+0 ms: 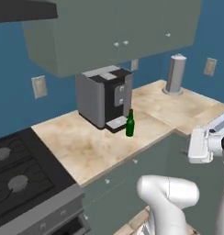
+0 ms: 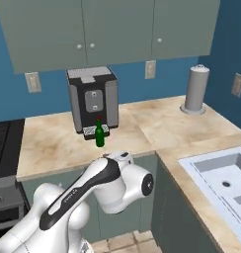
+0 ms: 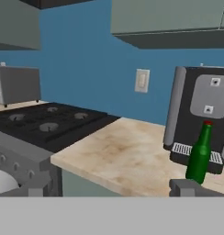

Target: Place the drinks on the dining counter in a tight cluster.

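At the far left of the hand view I see a black stove (image 3: 49,119) with a grey toaster (image 3: 17,85) behind it in the upper left. Moving right, a beige marble worktop (image 3: 127,156) runs toward a black and grey coffee machine (image 3: 201,119) at the right edge. The slim dark green bottle (image 3: 199,153) with its red cap stands upright at lower right, just in front of the machine's drip tray. This is the kitchen worktop, not the dining counter, so the bottle is not yet moved. In the left base view it sits at the frame's centre (image 1: 130,124). My fingers are spread wide and hold nothing. I judge the main risks are clipping the tall, narrow bottle and tipping it, or hitting the machine close behind it during approach.
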Controlling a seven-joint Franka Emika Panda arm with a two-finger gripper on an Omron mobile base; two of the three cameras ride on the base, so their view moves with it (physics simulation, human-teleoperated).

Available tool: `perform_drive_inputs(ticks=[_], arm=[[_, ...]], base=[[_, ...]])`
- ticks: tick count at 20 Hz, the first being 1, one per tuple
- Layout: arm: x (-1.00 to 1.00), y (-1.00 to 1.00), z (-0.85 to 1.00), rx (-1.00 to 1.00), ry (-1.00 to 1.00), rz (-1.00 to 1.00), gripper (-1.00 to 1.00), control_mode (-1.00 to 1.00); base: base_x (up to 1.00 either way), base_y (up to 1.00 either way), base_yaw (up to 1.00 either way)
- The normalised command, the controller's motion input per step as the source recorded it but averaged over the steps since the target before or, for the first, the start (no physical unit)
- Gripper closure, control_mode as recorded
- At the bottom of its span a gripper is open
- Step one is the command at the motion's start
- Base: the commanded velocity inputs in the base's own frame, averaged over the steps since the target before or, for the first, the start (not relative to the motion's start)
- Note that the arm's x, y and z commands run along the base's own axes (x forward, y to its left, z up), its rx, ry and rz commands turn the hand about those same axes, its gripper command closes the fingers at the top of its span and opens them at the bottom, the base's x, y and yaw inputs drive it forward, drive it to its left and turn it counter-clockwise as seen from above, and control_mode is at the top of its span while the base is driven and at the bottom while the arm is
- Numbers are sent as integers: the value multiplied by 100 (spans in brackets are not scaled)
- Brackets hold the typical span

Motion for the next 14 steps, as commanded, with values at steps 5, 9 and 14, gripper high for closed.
perform_drive_inputs(ticks=[5,9,14], arm=[[0,0,0,0,0,0,-100,100],[0,0,0,0,0,0,-100,100],[0,0,0,0,0,0,-100,100]], base=[[38,-23,42],[28,-32,36],[32,-37,26]])
